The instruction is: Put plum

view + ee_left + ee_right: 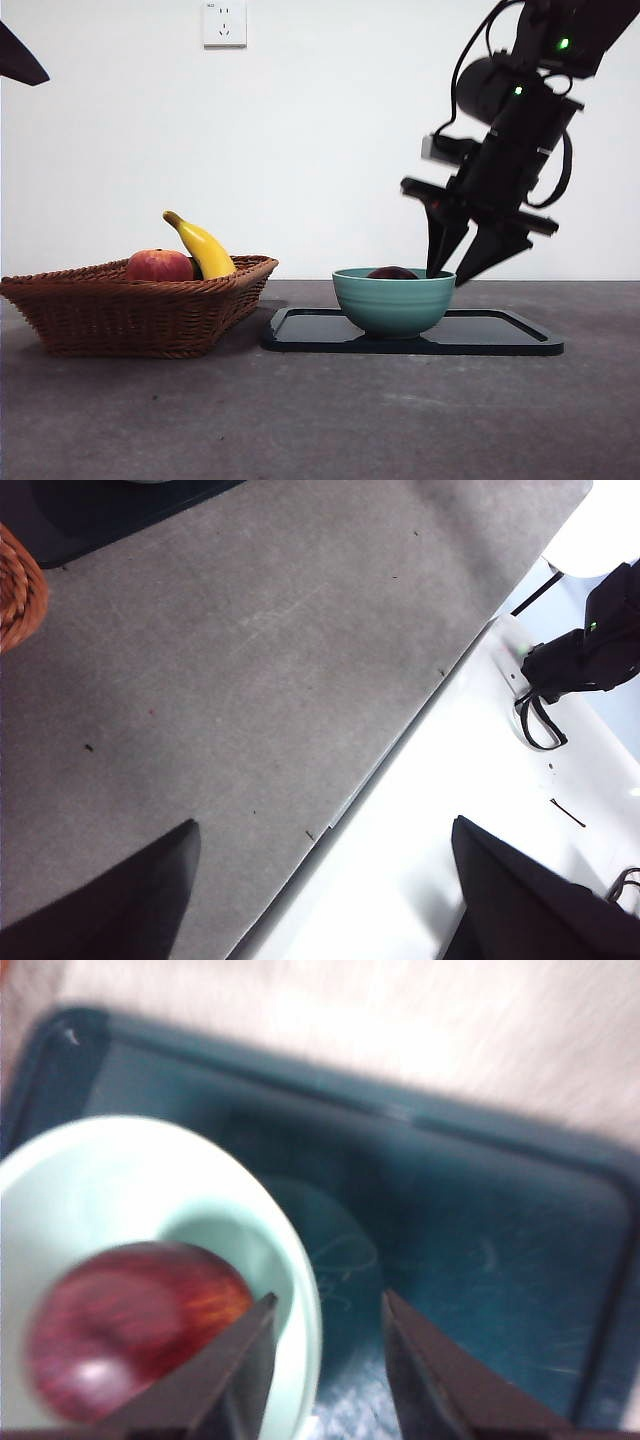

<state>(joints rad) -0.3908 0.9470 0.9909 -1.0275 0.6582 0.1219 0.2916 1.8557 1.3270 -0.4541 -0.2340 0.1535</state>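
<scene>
Open table between basket point(140, 305) and tray point(500, 340); bowl point(393, 300) blocks the tray's middle.

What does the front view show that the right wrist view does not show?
Only the front view shows the wicker basket with the banana and the red fruit, the wall socket, and the right end effector from outside, open, beside the bowl's rim. Only the right wrist view shows the plum lying fully visible inside the bowl. Both show the plum, the bowl and the dark tray.
</scene>
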